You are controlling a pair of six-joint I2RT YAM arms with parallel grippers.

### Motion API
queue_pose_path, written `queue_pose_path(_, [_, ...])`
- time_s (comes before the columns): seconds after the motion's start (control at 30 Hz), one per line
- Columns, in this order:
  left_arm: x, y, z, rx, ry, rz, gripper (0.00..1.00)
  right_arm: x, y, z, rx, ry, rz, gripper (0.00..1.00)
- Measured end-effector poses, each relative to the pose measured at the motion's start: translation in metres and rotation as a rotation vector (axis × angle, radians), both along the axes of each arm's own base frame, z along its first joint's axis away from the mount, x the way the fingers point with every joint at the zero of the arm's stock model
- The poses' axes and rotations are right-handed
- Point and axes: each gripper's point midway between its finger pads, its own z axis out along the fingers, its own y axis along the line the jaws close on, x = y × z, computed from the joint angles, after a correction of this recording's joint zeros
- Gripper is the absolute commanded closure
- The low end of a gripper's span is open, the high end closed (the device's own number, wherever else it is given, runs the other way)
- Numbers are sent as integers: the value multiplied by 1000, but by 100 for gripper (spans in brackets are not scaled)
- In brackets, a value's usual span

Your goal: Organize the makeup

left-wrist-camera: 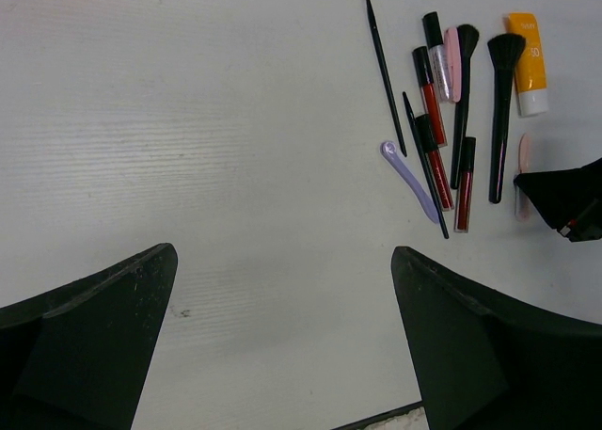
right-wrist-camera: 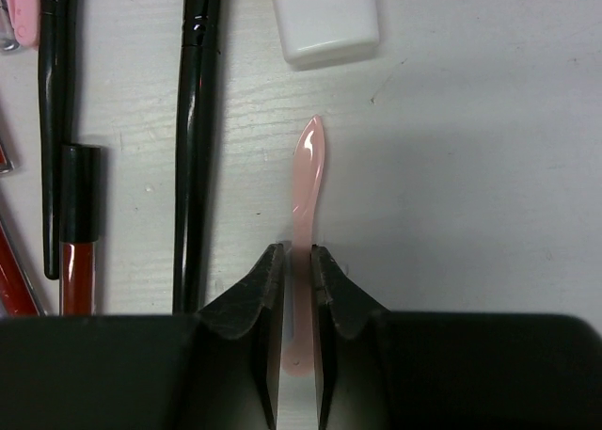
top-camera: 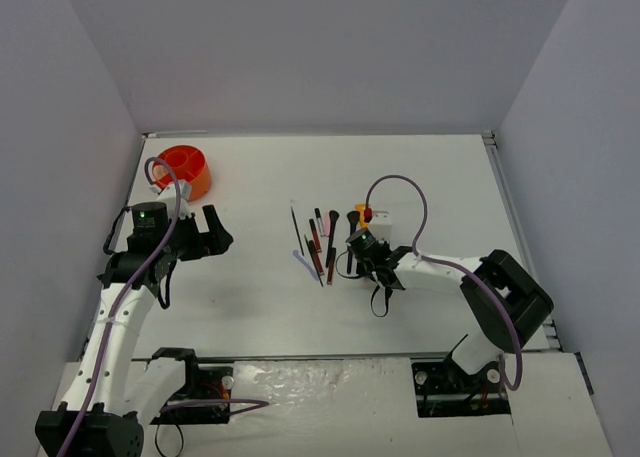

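Pickup: your right claw (right-wrist-camera: 297, 261) is clamped on the slim pink plastic spatula (right-wrist-camera: 307, 162), flat at bench (top-camera: 250, 307) centre beside a long black brush (right-wrist-camera: 198, 119); left claw (left-wrist-camera: 282, 261) gapes empty. Lift next, toward the round orange holder (top-camera: 190, 182).

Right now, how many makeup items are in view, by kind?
Black brushes: 2
Thin black sticks: 2
Black-capped gloss tubes: 4
Lilac spatula: 1
Pink spatula: 1
Pink stick: 1
Orange-white tube: 1
Total: 12
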Motion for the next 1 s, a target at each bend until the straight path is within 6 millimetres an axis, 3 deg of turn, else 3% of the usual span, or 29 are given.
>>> queue_pose_path(0.23, [0, -15, 6, -58, -7, -29, 3, -10, -5, 6, -1, 3, 42, 100])
queue_pose_path(0.33, [-1, -29, 10, -90, -11, -57, 3, -15, 0, 30, 56, -59, 115, 100])
queue_pose_path(0.57, [-4, -85, 29, -202, -29, -179, 3, -15, 60, 111, 274, -303, 419, 100])
queue_pose_path(0.77, [-3, -138, 56, -276, -70, -293, 5, -29, 98, 139, 353, -393, 643, 100])
queue_pose_path(1.0, [-4, -177, 65, -306, -86, -362, 18, -38, 123, 169, 469, -474, 775, 100])
